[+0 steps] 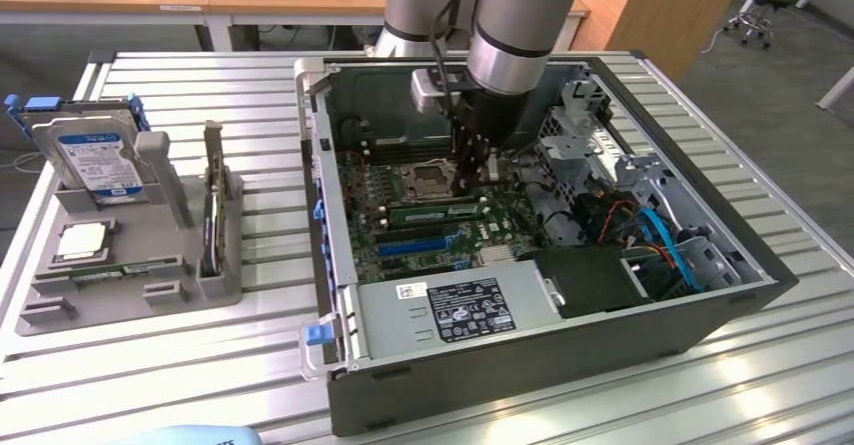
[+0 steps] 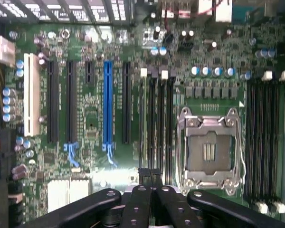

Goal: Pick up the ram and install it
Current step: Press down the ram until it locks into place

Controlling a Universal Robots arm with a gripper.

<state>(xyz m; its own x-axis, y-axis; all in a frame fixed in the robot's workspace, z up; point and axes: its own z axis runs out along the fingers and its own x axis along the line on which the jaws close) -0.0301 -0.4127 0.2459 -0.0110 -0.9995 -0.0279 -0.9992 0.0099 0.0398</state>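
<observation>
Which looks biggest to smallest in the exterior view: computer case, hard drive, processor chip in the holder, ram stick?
1. Computer case, by far.
2. Hard drive.
3. Ram stick in the motherboard under the gripper: long but thin.
4. Processor chip.
The last two look close; their order is unsure.

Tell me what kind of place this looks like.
Probably a robotics lab or workshop bench for computer assembly: an open grey desktop computer case on a slatted metal table, a grey parts holder beside it, wooden desks behind.

One computer case point(image 1: 534, 355), one hard drive point(image 1: 94, 157), one processor chip point(image 1: 83, 240), two ram point(image 1: 434, 208) sticks.
</observation>
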